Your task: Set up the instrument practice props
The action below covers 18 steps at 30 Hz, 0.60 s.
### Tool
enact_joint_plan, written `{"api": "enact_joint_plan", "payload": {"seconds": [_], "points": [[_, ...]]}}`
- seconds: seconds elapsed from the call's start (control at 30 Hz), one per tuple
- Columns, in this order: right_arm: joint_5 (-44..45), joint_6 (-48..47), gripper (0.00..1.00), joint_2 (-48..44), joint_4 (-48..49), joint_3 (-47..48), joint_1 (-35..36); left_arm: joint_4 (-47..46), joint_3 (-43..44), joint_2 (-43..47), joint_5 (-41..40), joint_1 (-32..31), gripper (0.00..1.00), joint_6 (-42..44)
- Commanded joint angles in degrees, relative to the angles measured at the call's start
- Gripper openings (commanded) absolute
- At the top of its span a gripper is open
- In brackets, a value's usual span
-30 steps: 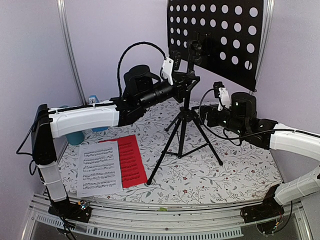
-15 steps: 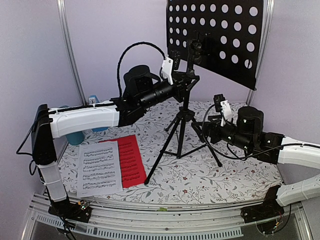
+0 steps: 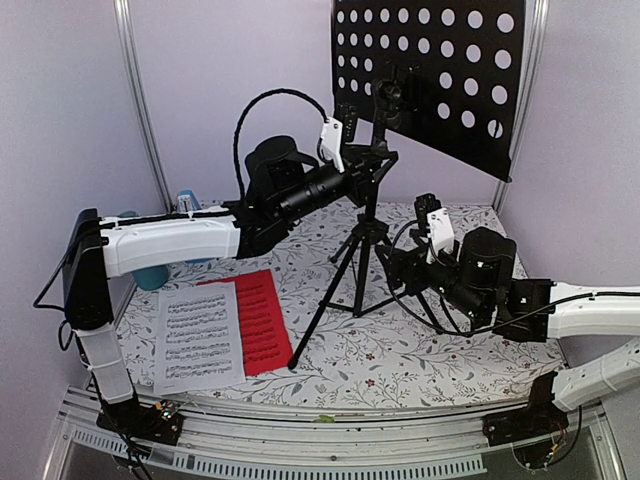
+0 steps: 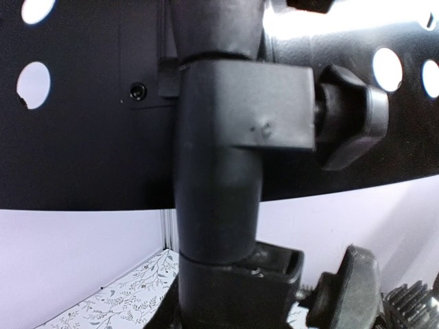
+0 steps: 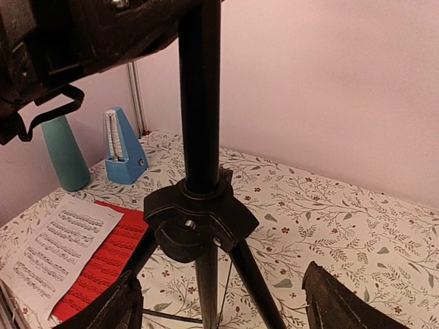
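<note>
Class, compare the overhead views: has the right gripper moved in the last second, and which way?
Yes. The right gripper has come left and toward the camera, away from the back wall, up to the legs of the music stand.

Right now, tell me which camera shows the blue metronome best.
The right wrist view: the blue metronome stands whole and upright beside the teal cup, face visible. The top view shows only its tip above the left arm. The left wrist view misses it, filled by the music stand.
</note>
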State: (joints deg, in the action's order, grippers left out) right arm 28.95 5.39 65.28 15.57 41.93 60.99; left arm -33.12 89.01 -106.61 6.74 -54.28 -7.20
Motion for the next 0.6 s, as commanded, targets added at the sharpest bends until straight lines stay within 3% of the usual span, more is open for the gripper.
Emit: {"api": "enact_joint_plan", "payload": {"seconds": [0.0, 0.47, 0.57], "points": [[4.53, -6.50, 0.81, 2.70, 2.98, 2.40, 1.48, -12.71, 1.09, 4.96, -1.48, -0.72, 0.00, -1.67], [8.76, -12.96, 0.78, 9.97, 2.91, 8.49, 2.37, -13.74, -0.38, 5.42, -1.57, -0.83, 0.00, -2.20], [9.60, -12.74, 0.69, 11.49, 1.86, 9.51, 2.33, -13.80, -0.65, 5.60, -1.56, -0.83, 0.00, -2.29]]}}
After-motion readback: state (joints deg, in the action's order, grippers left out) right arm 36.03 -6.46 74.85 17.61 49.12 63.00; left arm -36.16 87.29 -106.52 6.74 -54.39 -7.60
